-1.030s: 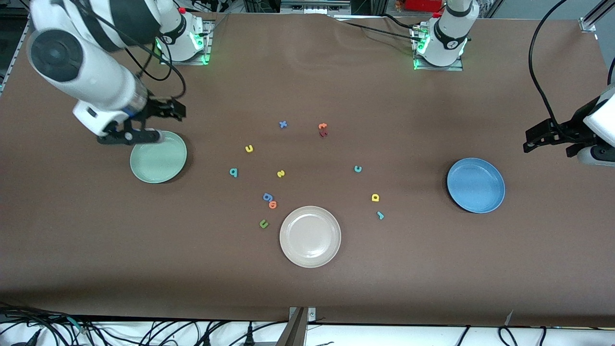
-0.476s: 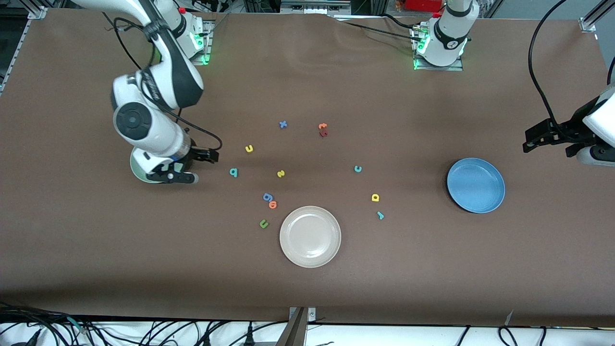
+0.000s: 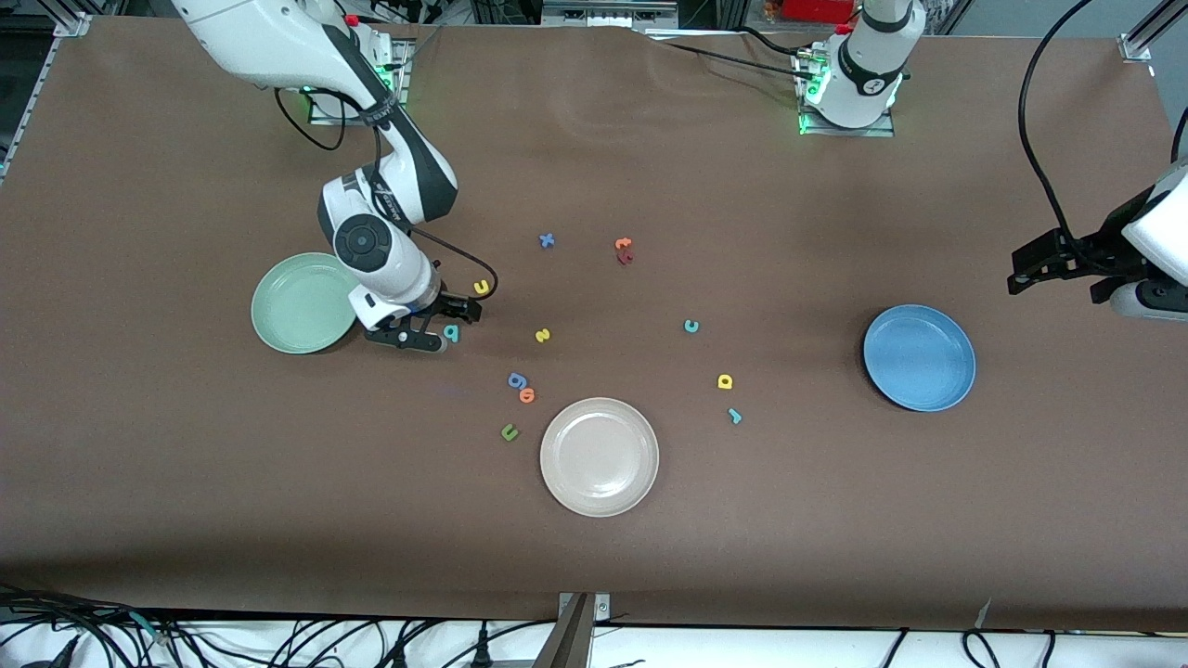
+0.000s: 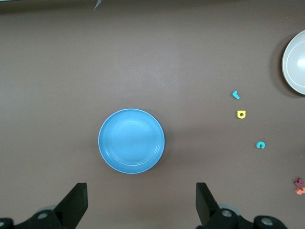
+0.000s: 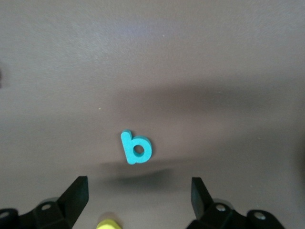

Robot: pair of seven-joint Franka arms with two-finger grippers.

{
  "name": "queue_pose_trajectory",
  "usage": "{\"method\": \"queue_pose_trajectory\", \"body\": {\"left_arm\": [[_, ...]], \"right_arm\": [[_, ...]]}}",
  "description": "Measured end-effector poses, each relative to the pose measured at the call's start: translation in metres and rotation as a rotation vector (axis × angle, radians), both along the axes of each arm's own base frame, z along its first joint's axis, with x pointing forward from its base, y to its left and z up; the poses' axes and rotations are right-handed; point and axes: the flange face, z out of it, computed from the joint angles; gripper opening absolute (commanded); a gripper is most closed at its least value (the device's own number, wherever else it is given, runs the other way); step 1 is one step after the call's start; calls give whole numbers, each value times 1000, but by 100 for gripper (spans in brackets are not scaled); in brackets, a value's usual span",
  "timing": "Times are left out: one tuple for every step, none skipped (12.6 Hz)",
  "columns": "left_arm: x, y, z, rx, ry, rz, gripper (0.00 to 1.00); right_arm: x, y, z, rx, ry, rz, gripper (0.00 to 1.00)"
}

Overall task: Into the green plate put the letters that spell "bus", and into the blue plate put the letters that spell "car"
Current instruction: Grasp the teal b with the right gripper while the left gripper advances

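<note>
Lying nearest the front camera, the cream-white plate (image 3: 599, 456) sits on the brown table (image 3: 186, 482), with the teal "r" (image 3: 734, 416) and yellow "a" (image 3: 725, 381) a little farther back toward the left arm's end, then the teal "c" (image 3: 690, 326). The blue plate (image 3: 919, 357) lies empty nearer that end; the left gripper (image 3: 1053, 269) waits above the table beside it, jaws spread wide and empty. The yellow "s" (image 3: 543, 335) lies mid-table. The right gripper (image 3: 444, 327) hangs low over the teal "b" (image 5: 136, 148), jaws wide, gripping nothing, just beside the empty green plate (image 3: 302, 303). The yellow "u" (image 3: 481, 287) lies slightly farther back.
</note>
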Motion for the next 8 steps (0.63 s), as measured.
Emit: {"method": "queue_pose_trajectory", "body": {"left_arm": [[0,0,0,0,1,0,100],[0,0,-1,0,2,0,100],[0,0,-1,0,5,0,100],[0,0,-4,0,12,0,100],[1,0,-11,-1,26,0,100],[3,-1,-21,-2,47,-3,100],[6,-6,-36,-2,74,-12,100],[10,-15,-52,-3,101,-28,100]], "right_arm": [[1,-2,-5,-7,-6,9,76],[2,-4,-7,-20,-15,24,74],[4,-8,-7,-34,-25,36,68],[6,-12,-8,-43,-32,36,67],[7,-13,-10,-44,-38,31,66],[7,-12,-13,-43,-45,24,66],[7,-10,-15,-40,-50,23,66],[6,-8,-16,-38,-54,23,66]]}}
